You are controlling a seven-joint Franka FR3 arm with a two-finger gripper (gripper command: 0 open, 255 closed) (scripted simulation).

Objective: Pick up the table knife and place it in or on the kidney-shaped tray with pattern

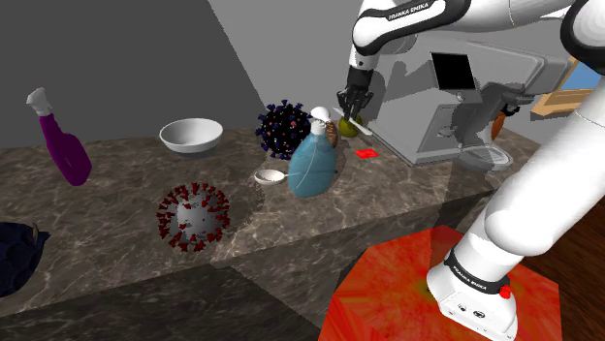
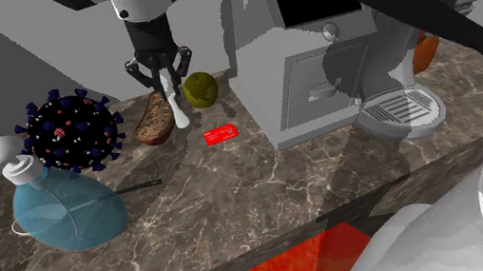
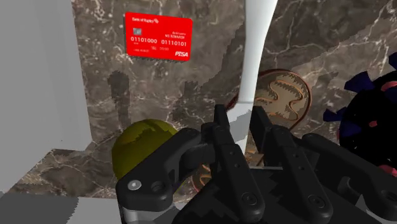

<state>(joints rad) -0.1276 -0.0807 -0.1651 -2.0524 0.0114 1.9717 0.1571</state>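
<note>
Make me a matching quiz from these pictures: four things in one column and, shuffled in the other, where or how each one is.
Things:
1. table knife
2. red card
3. patterned tray
4. spray bottle

Descriptions:
A. purple, at the shoulder view's far left
B. flat on the marble counter by the grey machine
C. clasped in the hand
D. brown, between the dark spiky ball and the olive-green ball

Pairs: 1-C, 2-B, 3-D, 4-A
</note>
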